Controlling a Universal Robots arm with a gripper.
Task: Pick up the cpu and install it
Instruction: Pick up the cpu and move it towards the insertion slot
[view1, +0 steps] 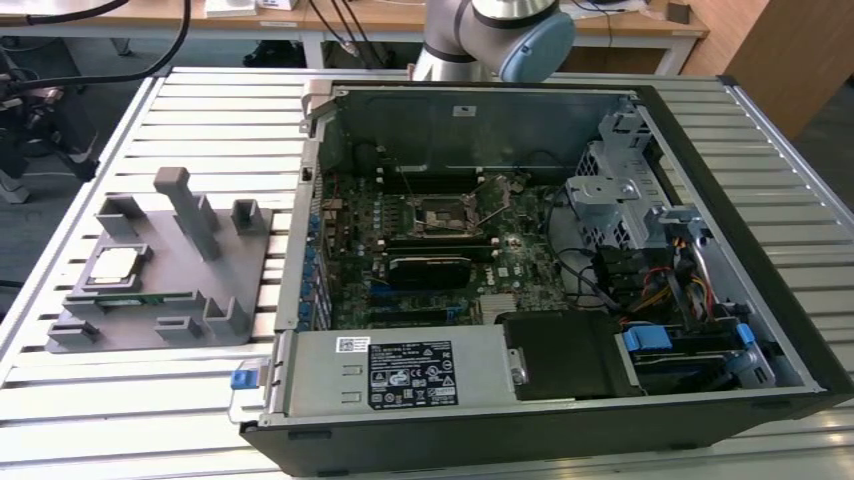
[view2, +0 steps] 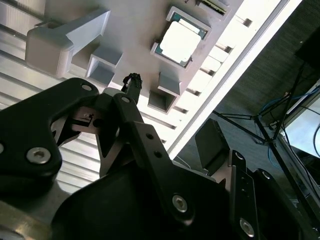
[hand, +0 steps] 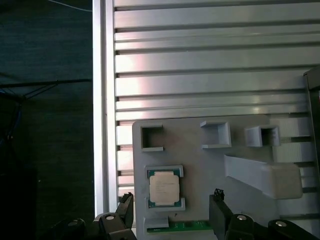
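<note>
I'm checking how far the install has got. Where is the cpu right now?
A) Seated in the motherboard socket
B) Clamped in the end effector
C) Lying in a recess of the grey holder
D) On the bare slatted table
C: in the first wrist view the cpu lies flat in its recess on the grey holder, and the end effector is open above it, holding nothing.

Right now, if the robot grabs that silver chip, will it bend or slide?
The cpu looks flat and metal-topped, so probably stiff. Its shiny top may be slippery. Corner walls of its grey tray likely stop sliding.
</note>
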